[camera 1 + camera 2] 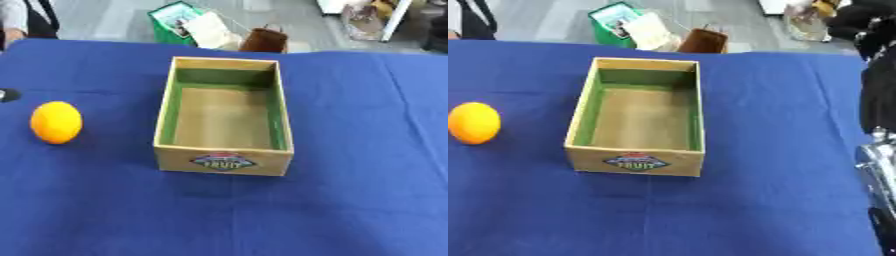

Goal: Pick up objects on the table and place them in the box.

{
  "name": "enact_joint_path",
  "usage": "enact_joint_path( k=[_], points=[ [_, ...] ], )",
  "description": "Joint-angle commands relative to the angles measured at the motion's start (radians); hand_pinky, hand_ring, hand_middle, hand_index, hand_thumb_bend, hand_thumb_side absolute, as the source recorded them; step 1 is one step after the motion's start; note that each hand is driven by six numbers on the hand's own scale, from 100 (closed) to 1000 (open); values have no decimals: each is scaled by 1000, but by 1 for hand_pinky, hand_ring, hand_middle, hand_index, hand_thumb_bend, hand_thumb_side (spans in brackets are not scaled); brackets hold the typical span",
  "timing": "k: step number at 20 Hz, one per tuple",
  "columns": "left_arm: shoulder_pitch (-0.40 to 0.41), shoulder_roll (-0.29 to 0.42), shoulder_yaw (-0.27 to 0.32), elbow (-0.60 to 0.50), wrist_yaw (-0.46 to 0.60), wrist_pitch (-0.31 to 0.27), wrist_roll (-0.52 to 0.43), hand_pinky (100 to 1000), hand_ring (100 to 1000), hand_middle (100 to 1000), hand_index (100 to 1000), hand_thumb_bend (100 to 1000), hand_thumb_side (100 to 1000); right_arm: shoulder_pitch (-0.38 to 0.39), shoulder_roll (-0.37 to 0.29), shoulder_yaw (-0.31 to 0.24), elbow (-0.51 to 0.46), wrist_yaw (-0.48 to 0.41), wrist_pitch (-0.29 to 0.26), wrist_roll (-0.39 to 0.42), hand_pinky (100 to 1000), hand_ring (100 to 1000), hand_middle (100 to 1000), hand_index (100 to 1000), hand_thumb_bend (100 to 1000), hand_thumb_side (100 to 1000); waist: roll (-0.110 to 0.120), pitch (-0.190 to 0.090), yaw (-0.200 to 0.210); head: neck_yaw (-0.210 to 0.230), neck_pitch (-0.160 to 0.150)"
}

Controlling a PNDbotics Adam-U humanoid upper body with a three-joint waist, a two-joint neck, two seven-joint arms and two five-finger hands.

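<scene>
One orange fruit (56, 122) sits on the blue tabletop (350, 200), well left of the empty box (224, 162). In the left eye view only a fingertip of the left hand shows; a good grasp would curl round the fruit from the left. The right eye view alone shows the right arm (877, 165) at the edge, hand state untellable.
</scene>
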State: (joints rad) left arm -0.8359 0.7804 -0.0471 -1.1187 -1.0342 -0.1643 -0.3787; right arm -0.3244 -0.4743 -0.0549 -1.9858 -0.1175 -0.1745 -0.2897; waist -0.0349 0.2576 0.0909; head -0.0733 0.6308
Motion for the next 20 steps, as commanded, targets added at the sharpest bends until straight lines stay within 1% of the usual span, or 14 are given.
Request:
enact_joint_path(
  k=[1, 5, 9, 10, 11, 13, 16, 19, 20],
  points=[
    [-33, 13, 3, 30, 37, -16, -44, 742, 795, 837, 989, 742, 701, -6, -19, -3, -14, 0, 0, 5, 703, 659, 602, 733, 100, 1000, 3, -21, -1, -5, -7],
    [-53, -2, -7, 74, 110, -30, -119, 745, 795, 823, 949, 744, 687, -5, -18, -1, -14, 0, 2, 7, 703, 659, 602, 733, 100, 1000, 2, -21, -1, -6, -3],
    [-65, -16, -18, 91, 152, -40, -176, 737, 791, 809, 966, 745, 676, -5, -17, 0, -14, 0, 3, 9, 703, 659, 602, 733, 100, 1000, -1, -20, -1, -6, -4],
    [-67, -19, -20, 92, 161, -43, -186, 736, 790, 811, 967, 766, 685, -5, -17, 1, -14, 0, 3, 10, 704, 660, 602, 733, 100, 1000, -1, -20, -1, -5, -4],
    [-70, -22, -22, 92, 169, -46, -197, 735, 789, 812, 967, 748, 672, -5, -17, 1, -14, 0, 3, 10, 704, 660, 602, 733, 100, 1000, -1, -20, -1, -5, -3],
    [-74, -25, -27, 93, 181, -53, -219, 735, 789, 811, 964, 753, 664, -4, -16, 2, -14, 0, 4, 11, 704, 660, 601, 732, 100, 1000, -2, -19, -1, -3, -3],
    [-81, -27, -31, 95, 200, -67, -270, 736, 789, 816, 968, 733, 659, -4, -16, 3, -14, 1, 5, 13, 704, 660, 601, 732, 100, 1000, -2, -19, -1, -2, -3],
    [-92, -20, -26, 87, 206, -71, -325, 734, 787, 817, 966, 671, 669, -3, -18, 4, -14, 1, 5, 14, 704, 660, 601, 732, 100, 1000, -2, -19, 1, -1, -3],
    [-95, -17, -23, 80, 203, -70, -338, 734, 787, 817, 966, 669, 670, -2, -19, 4, -14, 1, 5, 14, 704, 660, 601, 732, 100, 1000, -2, -19, 2, -1, -4]
  ],
)
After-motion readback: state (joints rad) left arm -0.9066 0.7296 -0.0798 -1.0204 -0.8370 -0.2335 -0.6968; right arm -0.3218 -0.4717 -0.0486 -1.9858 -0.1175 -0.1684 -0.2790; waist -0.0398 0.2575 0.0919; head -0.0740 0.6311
